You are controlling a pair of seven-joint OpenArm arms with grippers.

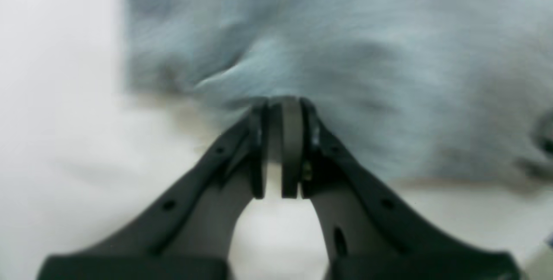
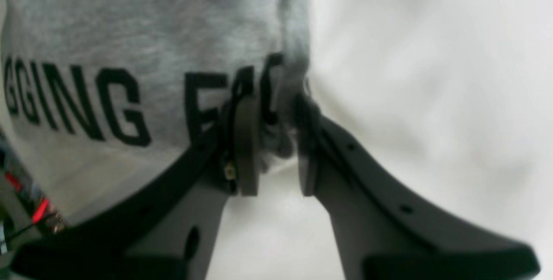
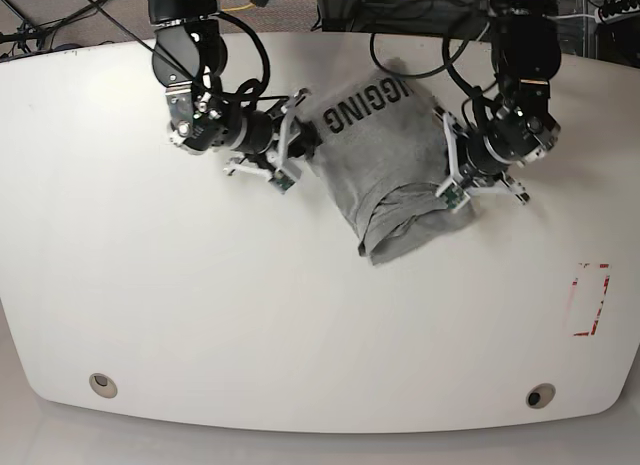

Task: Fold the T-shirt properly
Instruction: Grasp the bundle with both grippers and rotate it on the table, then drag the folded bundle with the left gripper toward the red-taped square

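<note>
The heather-grey T-shirt (image 3: 385, 155) is held up by both my grippers, partly folded and wrinkled, over the back middle of the white table (image 3: 250, 285), with black lettering "GGING" showing near its far edge. My right gripper (image 3: 298, 135) is at the shirt's left edge. In the right wrist view this gripper (image 2: 274, 103) is shut on a bunched fold of the T-shirt (image 2: 129, 20) next to the letters "FAC". My left gripper (image 3: 447, 175) is at the shirt's right edge. In the blurred left wrist view this gripper (image 1: 281, 103) has its jaws almost together, pinching the hem of the T-shirt (image 1: 345, 55).
A red-outlined rectangle (image 3: 590, 300) is marked on the table at the right. Two round holes (image 3: 100, 385) (image 3: 540, 395) sit near the front edge. Cables (image 3: 90, 10) hang behind the table's back edge.
</note>
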